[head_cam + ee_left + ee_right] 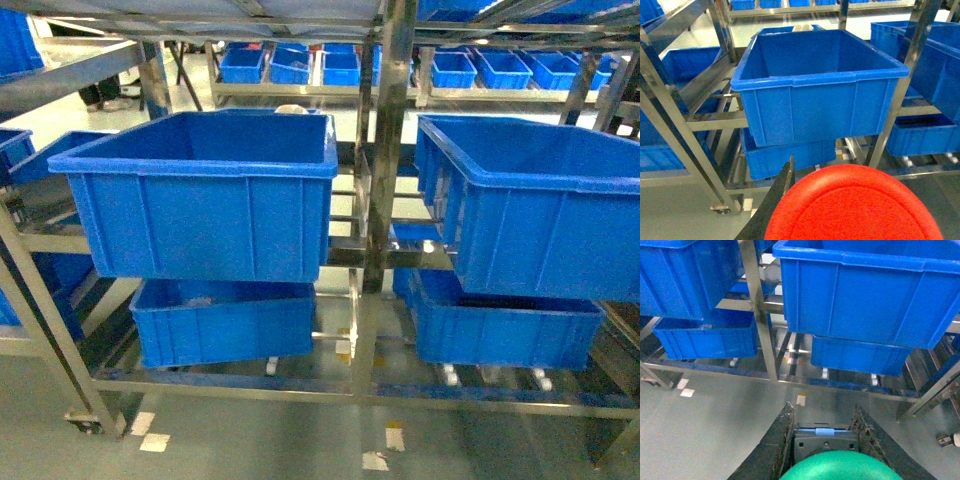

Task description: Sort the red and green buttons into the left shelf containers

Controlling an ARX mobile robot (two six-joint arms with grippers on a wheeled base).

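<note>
While I watch from the head cam, a steel shelf frame (375, 150) fills the picture, w/ two big blue tubs on its upper level: the left tub (200, 195) centre-left and the right tub (540, 205) at the right edge, a shiny upright post between them. Below each sits a lower blue tub (225, 320), and small white pieces show just above the bottom rail. Along the top of the frame, farther back, runs a row of small blue bins (340, 65) on another rack. The floor (250, 440) is smooth grey-green w/ a few pale tape squares near the bottom centre. Neither arm shows in the head view.

Left wrist cam: the red button (852, 205) fills the bottom centre, its cap huge and close, gripped in my left hand (840, 210); only one dark finger (775, 200) is visible, bottom left, pressed against the cap. The left tub sits straight ahead, upper centre, well apart from the button, interior blue as far as I can see.

Right wrist cam: the green button (840, 466) sits at the bottom centre, clamped between the two dark fingers of my right hand (832, 440), w/ a dark block and a light-blue strip just above the cap. The right tub takes the upper right, the post to its left.
</note>
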